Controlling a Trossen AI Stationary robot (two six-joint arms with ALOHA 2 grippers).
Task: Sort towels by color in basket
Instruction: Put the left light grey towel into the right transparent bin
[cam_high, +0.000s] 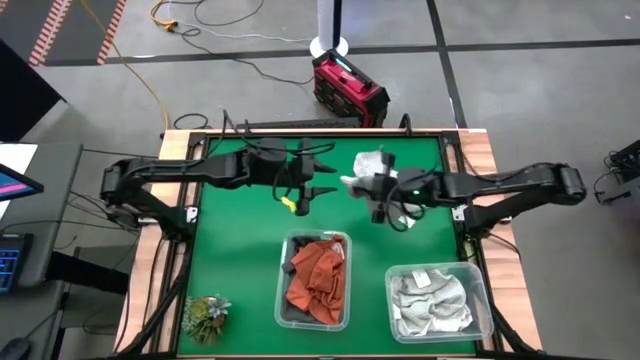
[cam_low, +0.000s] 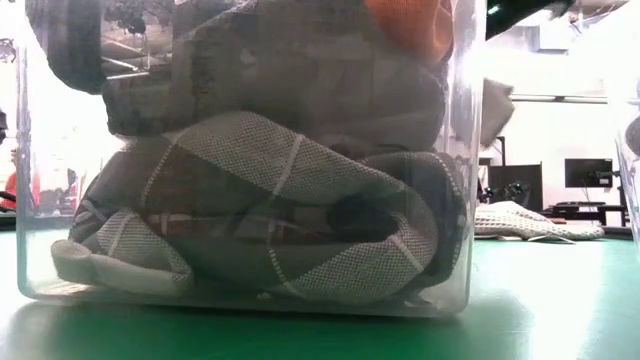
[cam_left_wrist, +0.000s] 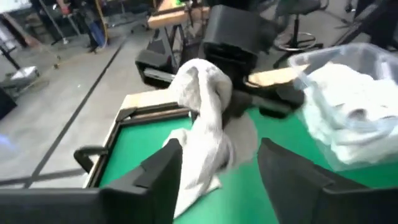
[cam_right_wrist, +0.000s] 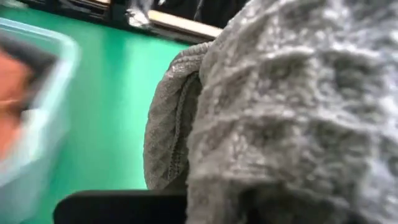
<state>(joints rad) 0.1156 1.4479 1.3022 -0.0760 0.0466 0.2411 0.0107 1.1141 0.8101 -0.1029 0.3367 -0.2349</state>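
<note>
I see the light grey towel (cam_high: 372, 170) draped from my right gripper (cam_high: 381, 192), which looks clamped on it at the table's far middle, probably bound for the grey bin (cam_high: 478, 296); my left gripper (cam_left_wrist: 217, 163) hangs just beside, fingers spread wide and holding nothing, 1 handover seemingly done

The bench (cam_high: 240, 260) has a green top inside a pale wooden frame. 2 clear plastic bins stand on its near half: the middle bin (cam_high: 346, 278) holds rust-orange towels (cam_high: 318, 280) over a dark grey one, and the right bin (cam_high: 478, 278) holds light grey towels (cam_high: 430, 303). A small green plant tuft (cam_high: 206, 316) lies at the near left corner. On the far half, right of centre, a light grey towel (cam_high: 366, 168) hangs from the right gripper above the green surface.
</note>
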